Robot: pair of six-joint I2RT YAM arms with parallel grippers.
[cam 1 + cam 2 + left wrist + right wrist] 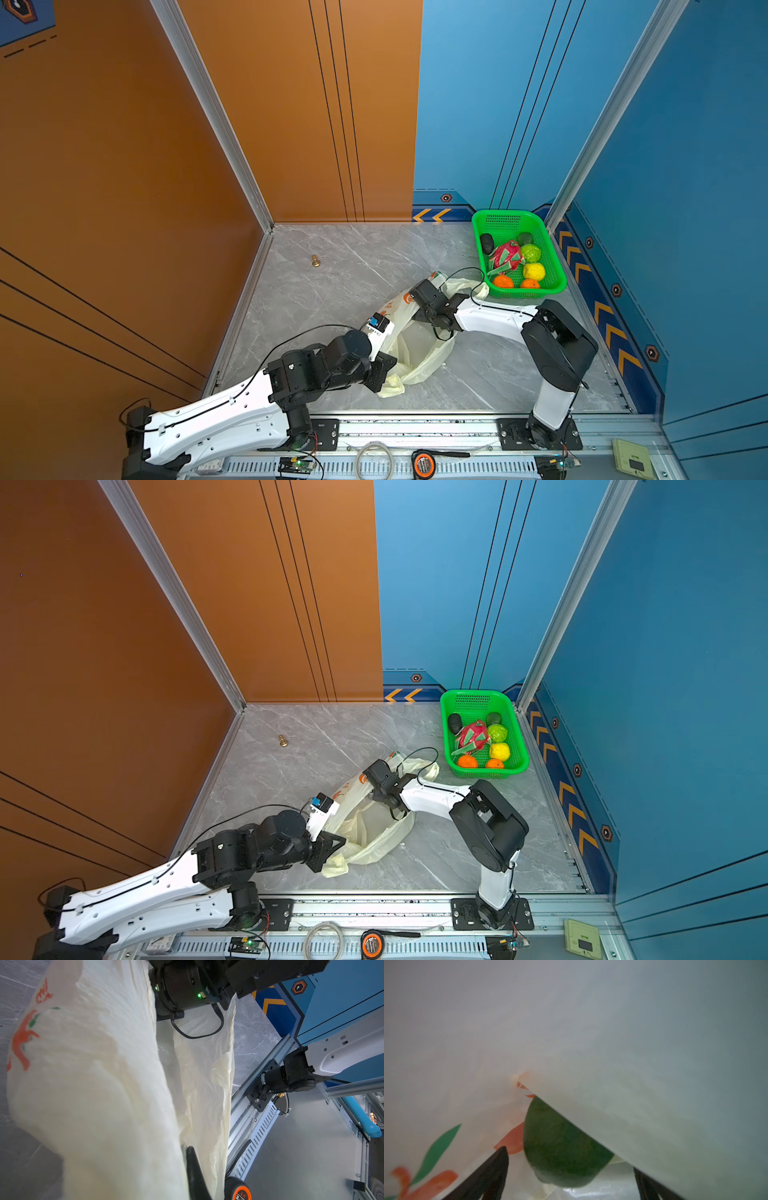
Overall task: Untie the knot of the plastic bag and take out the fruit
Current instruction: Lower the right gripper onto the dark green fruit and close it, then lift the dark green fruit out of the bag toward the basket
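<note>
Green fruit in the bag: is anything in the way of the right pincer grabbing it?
Nothing visible blocks it. The right pincer is open inside the plastic bag, its fingers apart on either side of the dark green fruit. A fold of bag drapes over one side of it.

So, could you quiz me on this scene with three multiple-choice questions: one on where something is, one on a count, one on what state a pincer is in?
1. Where is the green basket?
A) far right corner B) near left corner C) middle front
2. How many oranges lie in it?
A) none B) two C) five
3. The right pincer, inside the plastic bag, is:
A) shut on fruit B) open around a dark green fruit C) shut, empty
Answers: 1 A, it stands far back on the right; 2 B, two sit at its near end; 3 B, both fingers stand clear of the fruit.
</note>
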